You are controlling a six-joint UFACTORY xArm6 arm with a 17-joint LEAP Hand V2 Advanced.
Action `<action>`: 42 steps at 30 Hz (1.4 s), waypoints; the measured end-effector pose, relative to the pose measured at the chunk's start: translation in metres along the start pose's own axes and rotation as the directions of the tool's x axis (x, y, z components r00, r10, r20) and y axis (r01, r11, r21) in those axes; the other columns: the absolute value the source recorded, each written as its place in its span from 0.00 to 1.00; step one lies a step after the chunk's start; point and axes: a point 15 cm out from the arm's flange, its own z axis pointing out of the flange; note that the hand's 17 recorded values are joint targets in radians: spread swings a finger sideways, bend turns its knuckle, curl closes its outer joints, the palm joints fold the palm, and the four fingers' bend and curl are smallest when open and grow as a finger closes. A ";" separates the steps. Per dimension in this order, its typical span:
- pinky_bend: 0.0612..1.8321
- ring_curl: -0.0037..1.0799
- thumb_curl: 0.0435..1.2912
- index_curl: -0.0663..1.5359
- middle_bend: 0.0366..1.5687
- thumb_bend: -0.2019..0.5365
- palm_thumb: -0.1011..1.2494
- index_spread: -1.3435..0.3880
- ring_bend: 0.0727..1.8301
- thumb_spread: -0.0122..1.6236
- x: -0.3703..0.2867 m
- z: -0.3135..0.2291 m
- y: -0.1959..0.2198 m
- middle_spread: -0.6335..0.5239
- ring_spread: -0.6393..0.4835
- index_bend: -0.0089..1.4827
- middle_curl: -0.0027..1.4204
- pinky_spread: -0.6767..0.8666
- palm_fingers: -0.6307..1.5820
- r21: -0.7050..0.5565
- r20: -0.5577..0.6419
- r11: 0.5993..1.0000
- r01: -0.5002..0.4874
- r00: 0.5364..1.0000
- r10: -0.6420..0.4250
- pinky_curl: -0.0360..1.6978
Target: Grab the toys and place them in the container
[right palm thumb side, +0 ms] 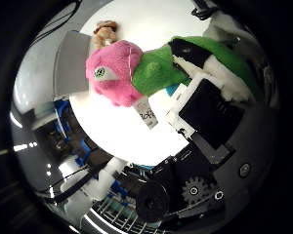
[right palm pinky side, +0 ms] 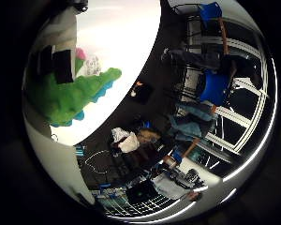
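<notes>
We saw the hand [right palm thumb side: 205, 105] close over a green plush toy [right palm thumb side: 158, 70] that lay on the white bench [right palm thumb side: 122, 131]. Its fingers [right palm thumb side: 188, 53] were curled across the toy's green body, black and white parts pressing into the plush, so we judged it gripped. The toy's long axis ran out from under the fingers toward its pink plush end [right palm thumb side: 115, 73], which carried a paper tag [right palm thumb side: 147, 113] and pointed away from the palm. Beyond that pink end stood a grey container [right palm thumb side: 71, 68], with a small brown plush toy [right palm thumb side: 105, 31] beside its rim. In our judgement the coming move turned on this line: the container lay straight past the pink end, near it.
</notes>
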 end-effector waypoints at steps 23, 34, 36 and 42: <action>0.61 0.85 0.51 0.58 0.85 0.25 0.84 0.64 0.68 0.60 -0.186 -0.166 -0.015 0.43 0.33 0.69 0.57 0.31 0.77 0.132 -0.057 0.968 0.214 0.977 -0.208 0.72; 0.60 0.85 0.52 0.59 0.85 0.25 0.83 0.64 0.67 0.59 -0.299 -0.216 -0.090 0.43 0.32 0.69 0.56 0.29 0.78 0.374 -0.120 0.884 0.281 0.960 -0.254 0.73; 0.60 0.85 0.52 0.59 0.85 0.25 0.82 0.64 0.67 0.59 -0.316 -0.229 -0.103 0.43 0.32 0.68 0.56 0.29 0.78 0.442 -0.106 0.853 0.279 0.960 -0.259 0.72; 0.60 0.85 0.52 0.59 0.86 0.25 0.82 0.64 0.67 0.58 -0.374 -0.262 -0.138 0.43 0.33 0.67 0.56 0.28 0.78 0.593 -0.101 0.752 0.288 0.953 -0.286 0.72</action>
